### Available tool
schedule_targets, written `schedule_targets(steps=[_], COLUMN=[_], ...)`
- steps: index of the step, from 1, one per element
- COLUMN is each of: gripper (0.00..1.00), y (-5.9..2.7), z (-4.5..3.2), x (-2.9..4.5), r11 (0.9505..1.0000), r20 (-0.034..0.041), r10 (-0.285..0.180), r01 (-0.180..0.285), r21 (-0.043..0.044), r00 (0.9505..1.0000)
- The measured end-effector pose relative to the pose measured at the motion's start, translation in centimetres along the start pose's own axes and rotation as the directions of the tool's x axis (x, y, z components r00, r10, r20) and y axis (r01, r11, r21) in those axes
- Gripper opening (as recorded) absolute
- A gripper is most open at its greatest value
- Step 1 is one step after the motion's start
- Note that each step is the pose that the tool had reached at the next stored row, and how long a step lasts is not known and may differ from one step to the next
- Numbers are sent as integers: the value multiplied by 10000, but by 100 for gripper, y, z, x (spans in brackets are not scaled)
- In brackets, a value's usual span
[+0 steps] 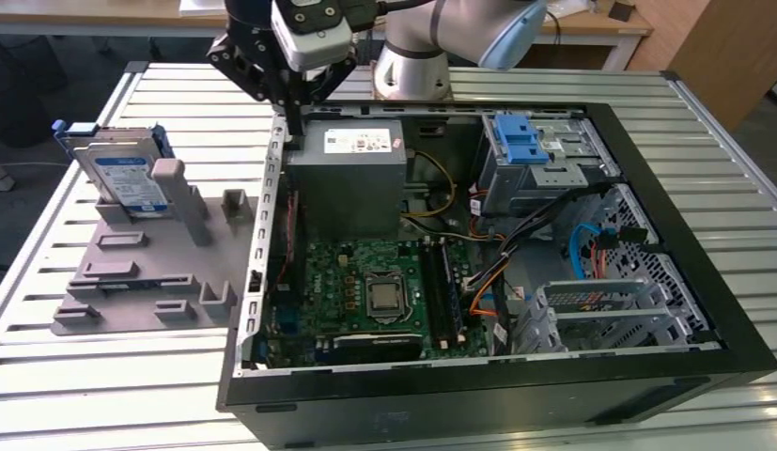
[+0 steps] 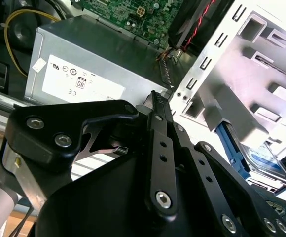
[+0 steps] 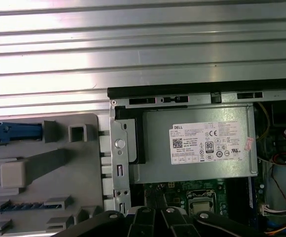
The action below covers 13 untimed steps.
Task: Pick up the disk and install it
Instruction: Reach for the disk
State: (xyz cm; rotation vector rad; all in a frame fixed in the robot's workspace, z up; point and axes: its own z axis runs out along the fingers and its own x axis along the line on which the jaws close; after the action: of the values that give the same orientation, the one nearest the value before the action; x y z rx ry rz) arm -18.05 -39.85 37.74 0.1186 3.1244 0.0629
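at the bottom of the exterior view the open black computer case (image 1: 489, 399) lies on a ribbed silver table (image 1: 100, 395), its green board showing. at the exterior view's left, beside the case, a grey moulded holder (image 1: 125, 282) rests on the slats, and the disk (image 1: 122, 174) stands upright at its far end. farther back the gripper (image 1: 291, 122) hangs over the case's rim by the grey metal box (image 1: 350, 178), jaws drawn together on nothing, well apart from the disk. behind, a wooden desk (image 1: 589, 23) edges the room.
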Motion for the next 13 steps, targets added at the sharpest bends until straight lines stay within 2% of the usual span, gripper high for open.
schedule_targets(steps=[5, 13], gripper=[11, 11], y=[5, 24], z=[5, 10], x=[72, 226], r11=[10000, 10000], r20=[1, -13], r10=[1, 2], r01=[-1, -2], r21=[-2, 0], r00=[10000, 10000])
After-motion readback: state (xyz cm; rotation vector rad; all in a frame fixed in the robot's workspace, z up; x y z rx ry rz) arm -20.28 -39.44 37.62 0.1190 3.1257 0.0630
